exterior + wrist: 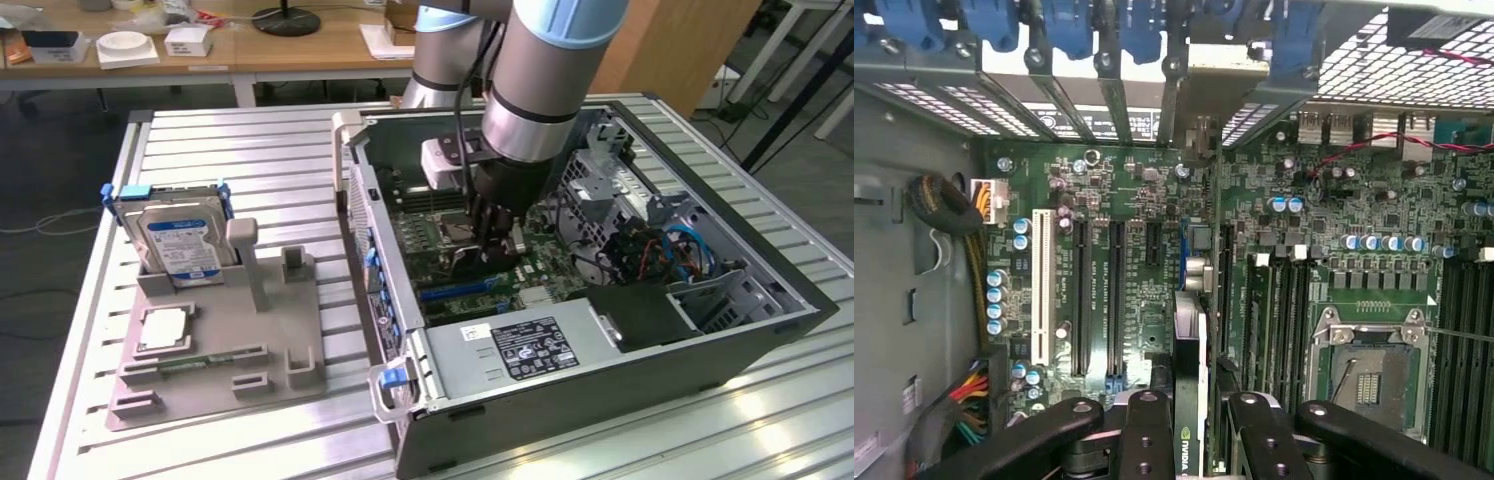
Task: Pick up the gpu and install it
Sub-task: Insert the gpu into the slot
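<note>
At the exterior view's left, a grey holder (287, 350) lies on the slatted surface (240, 150). A hard drive (180, 245) stands upright in its back corner, and a square chip (163, 330) and a green memory stick (200, 358) lie flat nearer the front.

Right of the holder is the open case (574, 420), on its side, with a power supply (534, 345) at its near end. My arm (547, 90) comes down from the top centre of the frame into the case, over the board (534, 275).

My jaws are closed on the gpu (478, 262), which sits dark and low at the middle of the case.

In the wrist view my fingers (1144, 430) clamp the gpu (1191, 400) from both sides. It stands on edge, running toward the rear brackets (1199, 100). Black slots (1082, 290) lie on one side of it, and the memory slots (1274, 320) and the empty socket (1369, 365) on the other. I cannot tell whether its edge touches the board.
</note>
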Controlling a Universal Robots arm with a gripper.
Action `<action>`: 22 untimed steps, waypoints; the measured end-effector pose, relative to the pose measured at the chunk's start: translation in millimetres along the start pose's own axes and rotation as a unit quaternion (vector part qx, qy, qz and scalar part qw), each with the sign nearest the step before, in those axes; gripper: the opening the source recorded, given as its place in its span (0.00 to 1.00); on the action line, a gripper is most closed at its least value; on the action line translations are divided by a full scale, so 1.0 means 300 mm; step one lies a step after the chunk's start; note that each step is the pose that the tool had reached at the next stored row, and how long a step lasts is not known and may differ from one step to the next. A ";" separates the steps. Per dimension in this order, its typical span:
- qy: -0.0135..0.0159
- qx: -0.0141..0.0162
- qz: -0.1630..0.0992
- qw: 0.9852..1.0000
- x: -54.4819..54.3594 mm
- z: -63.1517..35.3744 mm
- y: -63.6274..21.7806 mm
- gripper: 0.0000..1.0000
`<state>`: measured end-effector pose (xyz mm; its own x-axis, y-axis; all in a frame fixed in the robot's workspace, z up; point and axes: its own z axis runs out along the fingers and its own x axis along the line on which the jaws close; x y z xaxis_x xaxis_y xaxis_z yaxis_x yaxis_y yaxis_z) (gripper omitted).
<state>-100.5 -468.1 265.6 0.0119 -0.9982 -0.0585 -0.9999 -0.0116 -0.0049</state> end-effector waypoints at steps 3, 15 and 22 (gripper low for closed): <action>0.000 0.000 0.000 1.000 0.000 0.000 0.003 0.26; 0.007 0.000 0.000 1.000 0.001 0.001 0.017 0.26; 0.007 0.002 0.000 1.000 -0.006 0.007 0.021 0.26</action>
<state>-107.0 -466.2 263.5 0.0112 -0.9990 -0.0441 -0.9999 -0.0108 -0.0093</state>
